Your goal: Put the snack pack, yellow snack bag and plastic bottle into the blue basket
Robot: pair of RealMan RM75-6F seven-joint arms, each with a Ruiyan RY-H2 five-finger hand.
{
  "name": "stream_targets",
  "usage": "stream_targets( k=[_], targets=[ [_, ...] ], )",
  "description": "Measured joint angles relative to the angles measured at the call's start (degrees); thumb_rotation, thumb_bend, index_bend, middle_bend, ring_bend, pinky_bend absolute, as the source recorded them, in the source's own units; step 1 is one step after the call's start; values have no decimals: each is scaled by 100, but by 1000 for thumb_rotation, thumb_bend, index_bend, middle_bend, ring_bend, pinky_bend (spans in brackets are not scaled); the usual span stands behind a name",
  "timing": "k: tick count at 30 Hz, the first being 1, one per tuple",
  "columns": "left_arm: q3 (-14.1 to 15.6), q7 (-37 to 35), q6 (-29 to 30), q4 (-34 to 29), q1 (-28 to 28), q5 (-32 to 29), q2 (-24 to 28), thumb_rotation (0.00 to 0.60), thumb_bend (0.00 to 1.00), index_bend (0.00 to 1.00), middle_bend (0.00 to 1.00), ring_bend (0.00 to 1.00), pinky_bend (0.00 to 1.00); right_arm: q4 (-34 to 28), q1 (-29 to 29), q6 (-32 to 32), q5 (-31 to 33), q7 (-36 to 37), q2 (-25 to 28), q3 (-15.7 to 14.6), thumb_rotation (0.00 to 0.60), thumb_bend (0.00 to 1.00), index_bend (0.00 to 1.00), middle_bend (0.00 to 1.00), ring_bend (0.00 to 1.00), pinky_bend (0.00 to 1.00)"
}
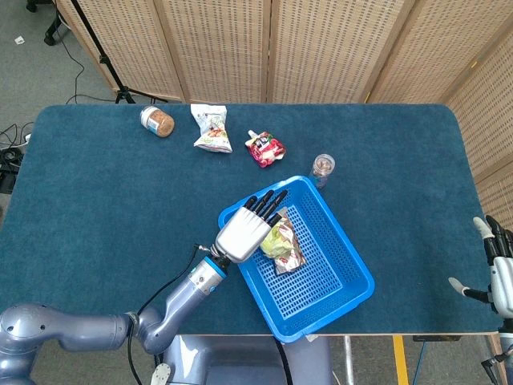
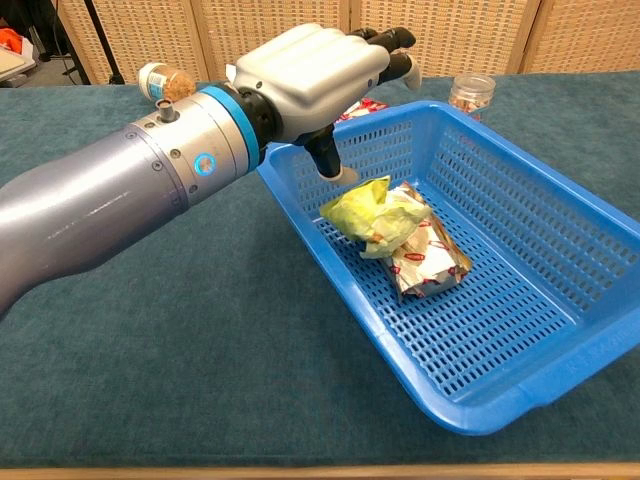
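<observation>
The yellow snack bag lies inside the blue basket, leaning on the silver snack pack. My left hand hovers over the basket's far-left corner, just above the bag, with its fingers spread and nothing in them. A small clear plastic bottle stands on the table just behind the basket. My right hand shows at the far right edge of the head view, with its fingers apart and empty.
A white-lidded jar lies at the back left. A white-green snack bag and a red pouch sit at the back centre. Folding screens stand behind the table.
</observation>
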Motion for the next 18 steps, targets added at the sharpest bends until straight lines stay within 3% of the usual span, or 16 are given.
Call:
stream_targets(
  k=[9,18],
  targets=[
    [-34,-190,162,-383,243,-215,369,600,155,115,0,71,255,20,17,-53,38,-51,-22,9,600,105,0,0,0,18],
    [246,-1107,806,-1078,1129,61,1795,600,155,115,0,50,209,6,55,-101,67,-253,-79,12,600,105,0,0,0,18]
  ],
)
